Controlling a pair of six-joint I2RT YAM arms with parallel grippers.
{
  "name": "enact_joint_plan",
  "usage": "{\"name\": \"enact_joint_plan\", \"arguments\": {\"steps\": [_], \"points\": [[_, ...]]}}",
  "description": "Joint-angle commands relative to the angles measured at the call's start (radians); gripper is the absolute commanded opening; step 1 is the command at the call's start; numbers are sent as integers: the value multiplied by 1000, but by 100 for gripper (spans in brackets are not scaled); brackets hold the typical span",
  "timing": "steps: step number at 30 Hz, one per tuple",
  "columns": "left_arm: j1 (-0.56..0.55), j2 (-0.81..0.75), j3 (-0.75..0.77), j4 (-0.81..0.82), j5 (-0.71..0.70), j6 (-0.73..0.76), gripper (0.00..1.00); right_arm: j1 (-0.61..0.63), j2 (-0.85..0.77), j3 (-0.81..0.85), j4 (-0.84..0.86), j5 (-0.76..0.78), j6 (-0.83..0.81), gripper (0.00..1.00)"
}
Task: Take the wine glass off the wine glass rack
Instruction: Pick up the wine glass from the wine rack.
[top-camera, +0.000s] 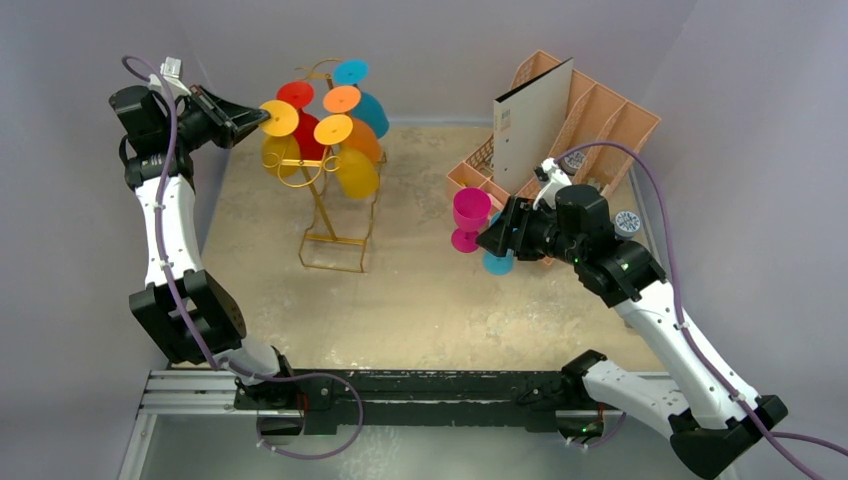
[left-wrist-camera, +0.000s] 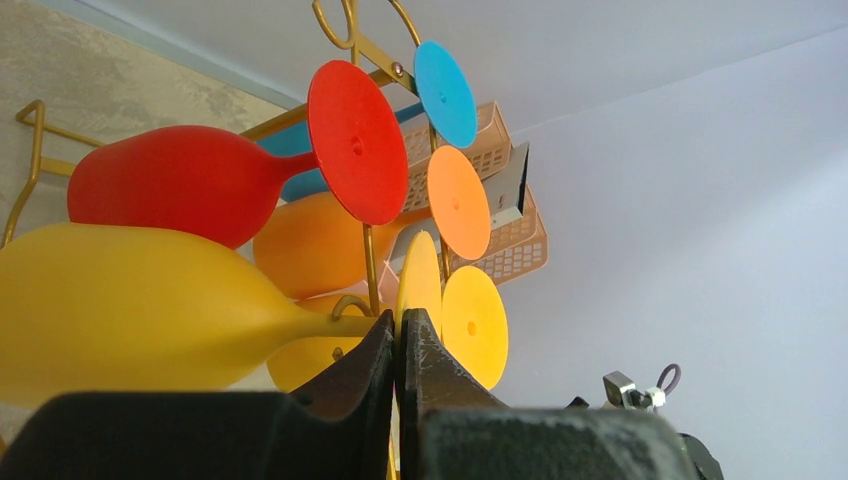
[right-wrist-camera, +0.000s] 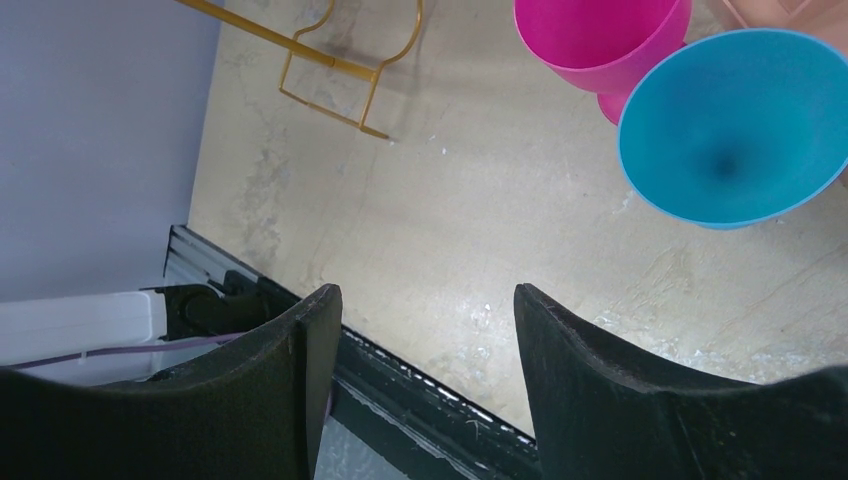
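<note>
The gold wire wine glass rack (top-camera: 325, 210) stands at the back left and holds several coloured glasses hanging bowl-down: red, orange, teal and yellow. My left gripper (top-camera: 262, 120) is raised at the rack's left side and shut on the round foot of the yellow wine glass (top-camera: 279, 118). In the left wrist view the jaws (left-wrist-camera: 405, 325) pinch that foot edge-on, the yellow bowl (left-wrist-camera: 120, 310) lies to the left, and its stem still rests in a rack hook (left-wrist-camera: 371, 262). My right gripper (top-camera: 490, 240) is open and empty (right-wrist-camera: 420, 300).
A pink glass (top-camera: 470, 215) and a blue glass (top-camera: 497, 262) stand upright on the table just by the right gripper; both show in the right wrist view (right-wrist-camera: 600, 40) (right-wrist-camera: 730, 140). A peach slotted organiser (top-camera: 600, 120) holding a white board (top-camera: 530, 120) sits at the back right.
</note>
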Motion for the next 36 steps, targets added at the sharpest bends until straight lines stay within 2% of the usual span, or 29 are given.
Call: {"name": "enact_joint_plan", "arguments": {"steps": [1, 30, 36], "points": [[14, -33, -6, 64, -21, -8, 0, 2, -20, -5, 45, -10, -1, 67], [24, -55, -5, -49, -64, 11, 0, 1, -56, -15, 21, -26, -12, 67], [38, -47, -10, 15, -46, -63, 0, 1, -52, -14, 17, -26, -13, 67]]}}
